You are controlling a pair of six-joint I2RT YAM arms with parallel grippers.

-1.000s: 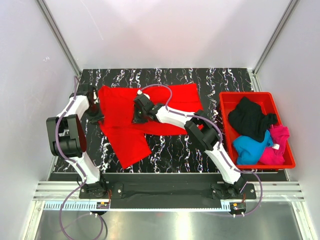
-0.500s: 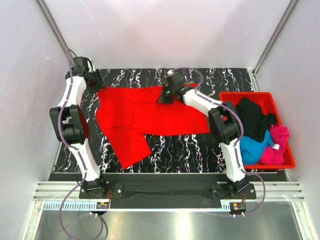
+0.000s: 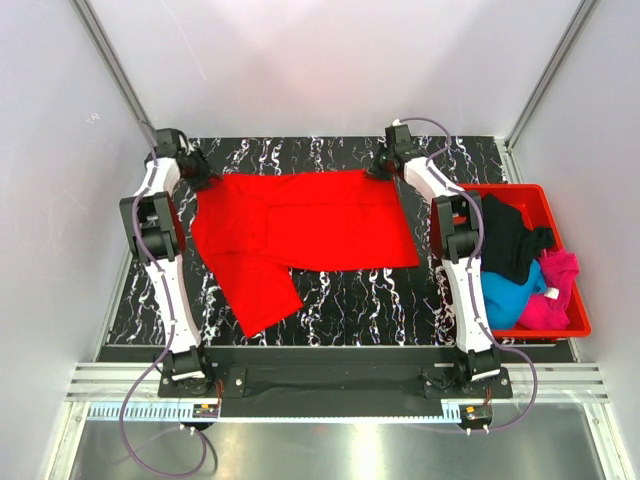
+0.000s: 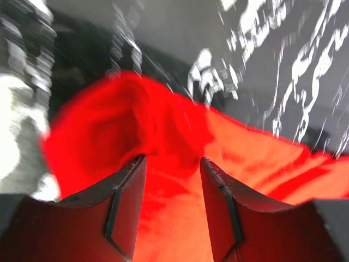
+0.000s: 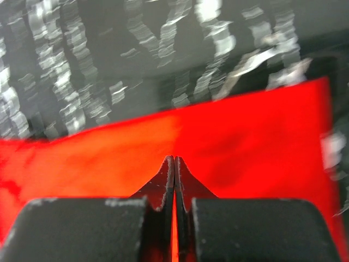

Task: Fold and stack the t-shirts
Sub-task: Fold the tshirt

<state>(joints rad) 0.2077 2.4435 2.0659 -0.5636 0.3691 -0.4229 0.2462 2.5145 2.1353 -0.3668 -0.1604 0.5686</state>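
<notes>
Top external: we see the red t-shirt [image 3: 310, 220] flat, left hand [image 4: 173, 158] released, right hand [image 5: 174, 159] clenched, at its far corners.

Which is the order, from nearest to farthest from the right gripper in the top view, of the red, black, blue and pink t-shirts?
1. red t-shirt, on the table, its far right corner at the right gripper.
2. black t-shirt, in the far part of the bin.
3. blue t-shirt, in the bin's near left part.
4. pink t-shirt, in the bin's near right corner.
</notes>
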